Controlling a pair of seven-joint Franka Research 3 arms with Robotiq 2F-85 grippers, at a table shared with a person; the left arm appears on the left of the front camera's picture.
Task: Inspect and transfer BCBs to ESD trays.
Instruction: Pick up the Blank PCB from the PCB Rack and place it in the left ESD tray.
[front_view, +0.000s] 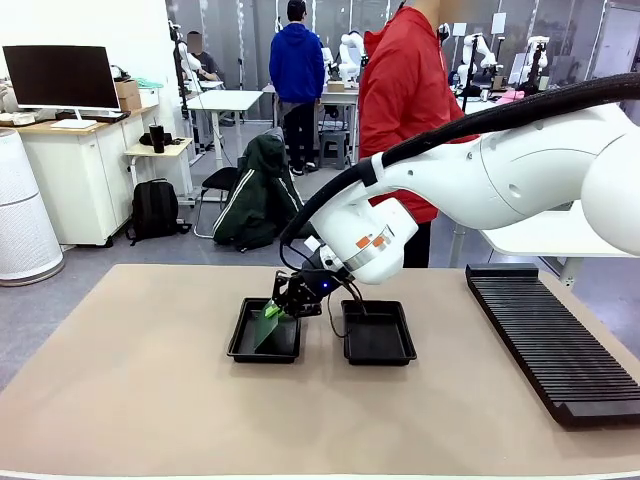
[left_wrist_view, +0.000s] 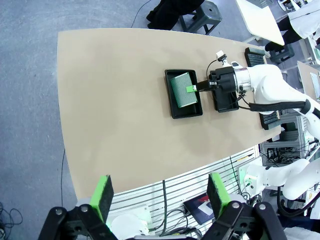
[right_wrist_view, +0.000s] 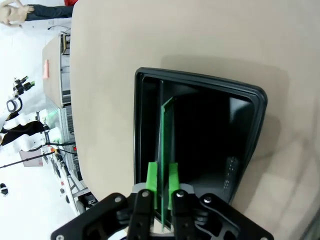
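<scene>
My right hand (front_view: 272, 311) pinches a BCB (left_wrist_view: 181, 90) by one edge and tilts it into the ESD tray (front_view: 238, 347) left of centre frame, with the twin tray (front_view: 408, 352) just beside it. My left hand (left_wrist_view: 160, 196) hangs high over the desk (front_view: 130, 400), fingers spread wide. I judge this the placing step. The board's lower edge seems to meet the tray floor, though the wrist view is too dark to be sure. Next move: lay it flat, then release.
</scene>
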